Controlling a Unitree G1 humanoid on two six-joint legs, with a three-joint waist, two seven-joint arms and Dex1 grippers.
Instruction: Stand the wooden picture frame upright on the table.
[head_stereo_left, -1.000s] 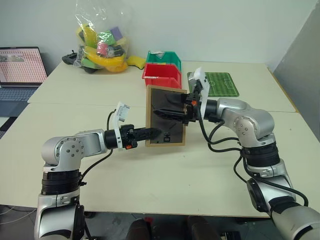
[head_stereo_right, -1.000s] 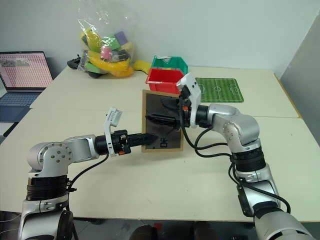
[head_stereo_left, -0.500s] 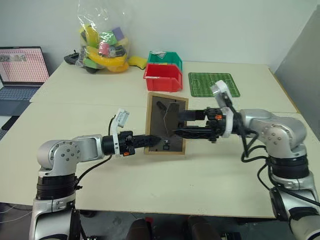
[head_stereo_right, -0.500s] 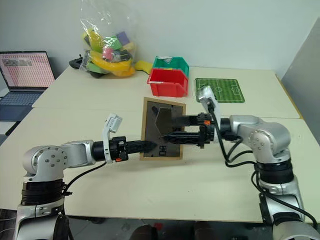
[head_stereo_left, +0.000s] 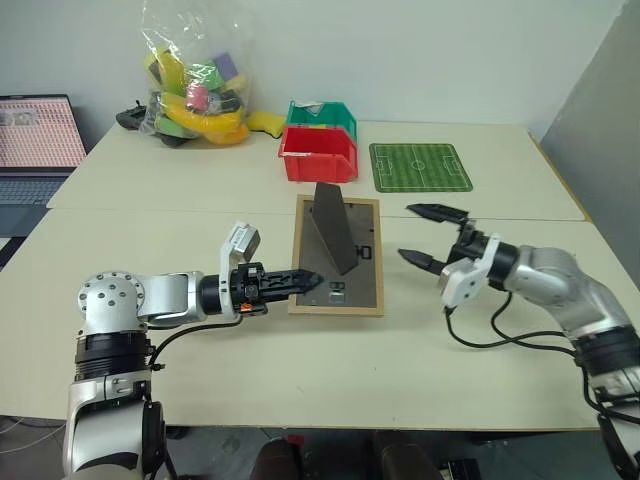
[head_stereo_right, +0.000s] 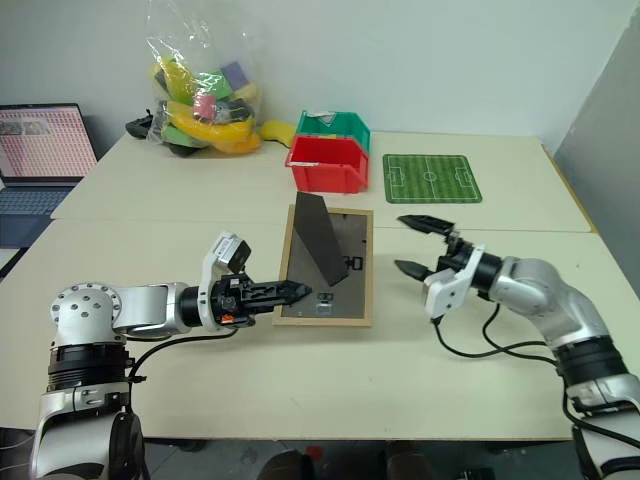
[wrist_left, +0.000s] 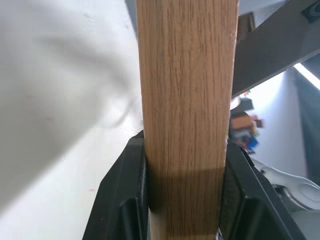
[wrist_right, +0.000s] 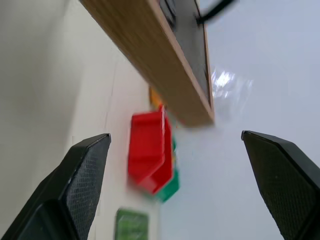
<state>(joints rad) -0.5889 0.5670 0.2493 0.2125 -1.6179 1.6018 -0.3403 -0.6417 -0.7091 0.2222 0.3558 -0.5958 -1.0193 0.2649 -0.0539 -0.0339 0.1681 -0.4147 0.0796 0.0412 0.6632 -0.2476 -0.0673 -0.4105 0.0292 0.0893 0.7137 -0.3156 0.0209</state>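
i have the left gripper (head_stereo_left: 305, 281) clamped on the near left edge of the wooden picture frame (head_stereo_left: 338, 257), which lies tilted back over the table (head_stereo_left: 400, 340) with its fold-out stand (head_stereo_left: 335, 226) sticking up, so i can pivot it upright. the right gripper (head_stereo_left: 425, 237), just right of the frame, is spread wide and holds nothing, clear of the swing.

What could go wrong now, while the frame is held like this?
1. The left gripper pinches only one wooden edge of the picture frame; it could twist or slip out.
2. The right gripper is open and apart, giving no support.
3. The fold-out stand sticks up; released like this, the frame would probably end flat on the table.
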